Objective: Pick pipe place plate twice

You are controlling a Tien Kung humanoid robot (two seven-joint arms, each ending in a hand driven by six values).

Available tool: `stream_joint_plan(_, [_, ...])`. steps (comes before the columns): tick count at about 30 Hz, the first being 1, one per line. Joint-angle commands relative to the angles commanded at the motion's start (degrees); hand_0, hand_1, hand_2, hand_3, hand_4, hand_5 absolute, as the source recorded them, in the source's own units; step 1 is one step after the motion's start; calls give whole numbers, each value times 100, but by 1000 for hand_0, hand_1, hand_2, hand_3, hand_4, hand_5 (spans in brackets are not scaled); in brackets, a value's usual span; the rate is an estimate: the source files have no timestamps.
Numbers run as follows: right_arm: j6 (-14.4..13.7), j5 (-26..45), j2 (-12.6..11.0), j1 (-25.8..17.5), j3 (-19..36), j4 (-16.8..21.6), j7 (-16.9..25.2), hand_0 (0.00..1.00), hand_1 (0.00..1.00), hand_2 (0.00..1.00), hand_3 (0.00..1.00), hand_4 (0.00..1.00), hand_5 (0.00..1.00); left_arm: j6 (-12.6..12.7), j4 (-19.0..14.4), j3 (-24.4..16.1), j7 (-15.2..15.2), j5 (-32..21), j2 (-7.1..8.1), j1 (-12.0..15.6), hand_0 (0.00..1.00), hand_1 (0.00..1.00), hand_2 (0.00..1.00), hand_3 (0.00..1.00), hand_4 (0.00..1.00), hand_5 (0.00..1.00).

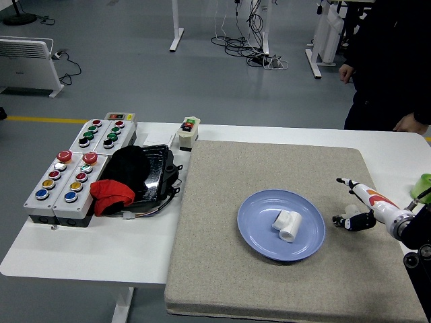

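Note:
A white pipe fitting [287,225] lies on the blue plate [259,235], right of the plate's middle. The plate sits on the beige mat [269,175]. My right hand [349,205] is to the right of the plate, above the mat, fingers spread and holding nothing. It is clear of the plate and the pipe. My left arm is out of view. A second white pipe lies on the mat by my right hand.
Button boxes [71,171] and a black tray with black and red cloth [131,178] stand at the left. A small switch box [188,131] is at the mat's far left corner. A green object [424,185] is at the right edge. A person [390,60] stands at the far right.

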Motion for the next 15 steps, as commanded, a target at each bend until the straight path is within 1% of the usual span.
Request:
stream_joint_plan(5, [-64,-19,32,18,73,-203,18,984,917,998,998,742,284,1,2,-9,2,10,-7,-13,621,581,510,583,270,998])
stream_joint_plan(7, [-182,-68,40,64,88,-346,80,984,917,998,998,742,284,2,1,-17,8,21,-9,-16,621,581,510,583,270,998])
stream_joint_plan(8, [-262,-87,44,82,93,-408,114,921,869,986,944,738,291,2,1,-18,9,21,-10,-16,621,582,510,583,270,998])
stream_joint_plan(11, [-473,-133,57,117,104,-548,203,921,869,986,944,738,291,4,1,-21,12,18,-14,-12,621,582,510,583,270,998])
stream_joint_plan(13, [-552,-206,66,146,119,-650,259,921,869,986,944,738,291,5,1,-23,14,22,-17,-7,621,582,510,583,270,998])
stream_joint_plan(14, [-562,-237,68,155,126,-684,275,870,836,929,907,727,274,5,2,-25,16,24,-19,-5,621,582,510,582,271,998])
stream_joint_plan(15, [-542,-284,66,172,124,-746,266,870,836,929,907,727,274,7,2,-28,18,24,-22,1,621,582,510,582,271,998])
